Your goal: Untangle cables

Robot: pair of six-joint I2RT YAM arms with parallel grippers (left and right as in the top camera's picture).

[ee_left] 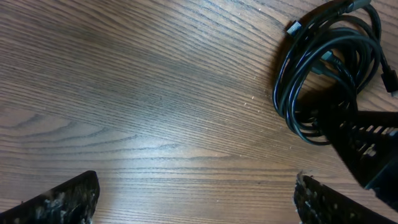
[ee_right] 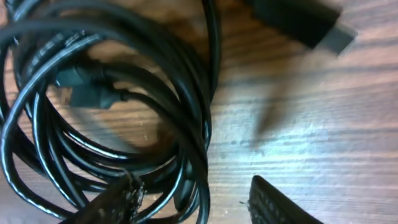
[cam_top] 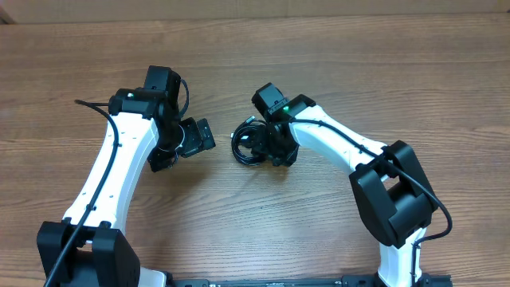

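The cables (cam_top: pixel 247 143) lie bundled as one small black coil on the wooden table, mid-frame in the overhead view. My right gripper (cam_top: pixel 272 151) is down at the coil's right edge. In the right wrist view its fingers (ee_right: pixel 193 193) are open with several strands of the coil (ee_right: pixel 93 106) between them, and a black silver-tipped plug (ee_right: pixel 305 22) lies at the top. My left gripper (cam_top: pixel 203 135) is just left of the coil. It is wide open and empty (ee_left: pixel 196 186) over bare wood, with the coil (ee_left: pixel 323 68) at its upper right.
The right gripper's black finger (ee_left: pixel 367 149) shows in the left wrist view at the coil's lower edge. Bare wooden table (cam_top: pixel 239 56) surrounds the coil. Both arm bases stand at the near edge.
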